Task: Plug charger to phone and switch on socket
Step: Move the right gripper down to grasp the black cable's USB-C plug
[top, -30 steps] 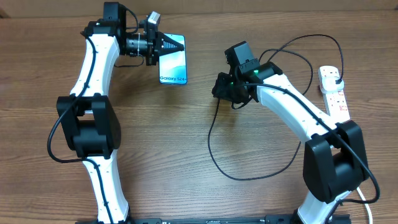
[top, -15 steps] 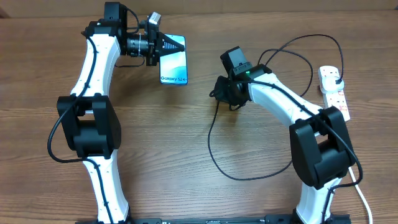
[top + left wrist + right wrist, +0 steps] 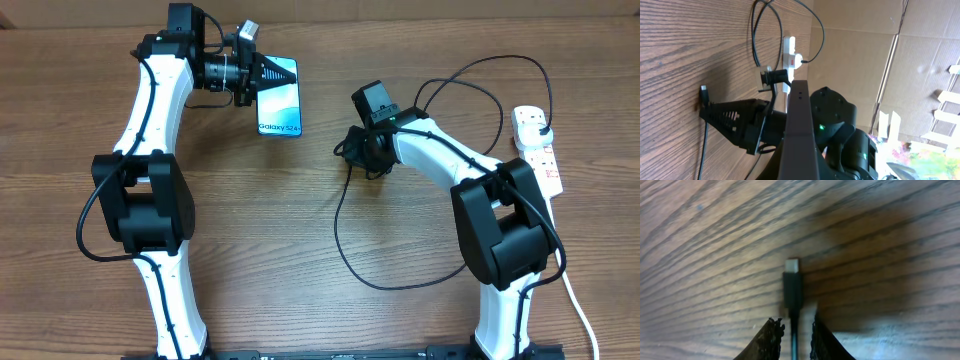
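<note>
The phone [image 3: 280,105] shows its blue screen at the back of the table. My left gripper [image 3: 272,72] is shut on its far end. In the left wrist view the phone [image 3: 800,125] runs edge-on from between my jaws. The charger cable [image 3: 340,235] loops over the table to its white plug [image 3: 541,121] in the socket [image 3: 540,150]. My right gripper [image 3: 350,150] is low over the cable's connector end. In the right wrist view the connector tip [image 3: 792,277] lies on the wood just beyond my fingertips [image 3: 771,332], which straddle the cable with a gap on each side.
The white socket [image 3: 788,50] lies at the table's right edge with its white cord [image 3: 580,305] running off toward the front. A cardboard wall [image 3: 920,65] stands behind the table. The cable's loop [image 3: 480,75] passes under the right arm.
My right gripper has shifted a little left along the cable toward its connector end, and the arm has swung with it. The left arm and the phone have not moved.
</note>
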`<state>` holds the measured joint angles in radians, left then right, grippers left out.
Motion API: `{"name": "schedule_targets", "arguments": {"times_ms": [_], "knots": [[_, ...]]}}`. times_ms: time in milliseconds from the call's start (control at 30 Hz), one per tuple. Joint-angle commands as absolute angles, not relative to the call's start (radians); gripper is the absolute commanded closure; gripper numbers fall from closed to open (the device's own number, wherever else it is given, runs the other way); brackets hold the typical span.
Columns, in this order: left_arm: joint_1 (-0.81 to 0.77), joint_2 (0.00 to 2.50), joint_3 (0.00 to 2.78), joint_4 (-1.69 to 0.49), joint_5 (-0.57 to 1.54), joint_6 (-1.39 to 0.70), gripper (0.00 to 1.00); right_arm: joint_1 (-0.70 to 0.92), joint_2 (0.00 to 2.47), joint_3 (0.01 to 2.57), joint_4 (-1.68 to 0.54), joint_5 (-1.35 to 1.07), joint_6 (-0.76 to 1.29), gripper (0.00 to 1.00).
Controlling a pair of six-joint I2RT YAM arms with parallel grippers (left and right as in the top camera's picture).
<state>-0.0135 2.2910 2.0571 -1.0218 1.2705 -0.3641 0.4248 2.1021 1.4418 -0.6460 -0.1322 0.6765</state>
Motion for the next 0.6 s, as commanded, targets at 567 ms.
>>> {"name": "schedule_targets", "arguments": {"times_ms": [567], "knots": [[-0.015, 2.259, 2.075, -1.021, 1.282, -0.374, 0.96, 0.41, 2.16, 1.459, -0.611, -0.188, 0.733, 0.79]]}}
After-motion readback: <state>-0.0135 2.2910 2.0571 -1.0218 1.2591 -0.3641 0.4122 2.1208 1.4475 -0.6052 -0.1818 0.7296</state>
